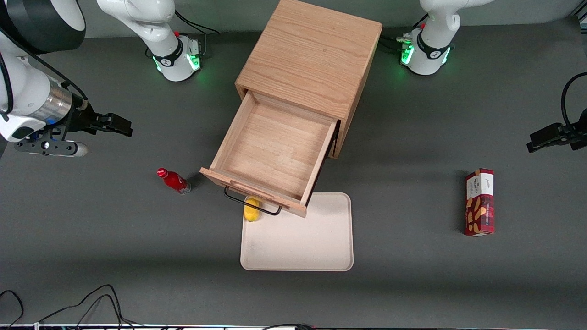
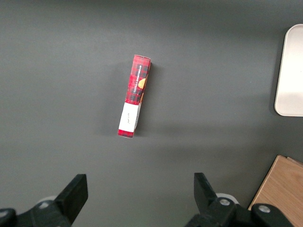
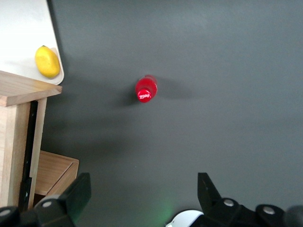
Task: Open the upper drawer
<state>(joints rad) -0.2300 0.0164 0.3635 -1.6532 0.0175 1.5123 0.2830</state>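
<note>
Gripper point(image 1: 120, 124) hangs spread — well apart from pulled-out upper drawer point(image 1: 270, 153).

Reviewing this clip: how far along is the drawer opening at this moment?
Done, by the look of it: the upper drawer stands pulled well out of the cabinet, its bare wooden inside showing and its handle hanging over the tray. Nothing is in hand: the hand is open, holds nothing and is well clear, toward the working arm's end of the table. Nothing appears left.
</note>
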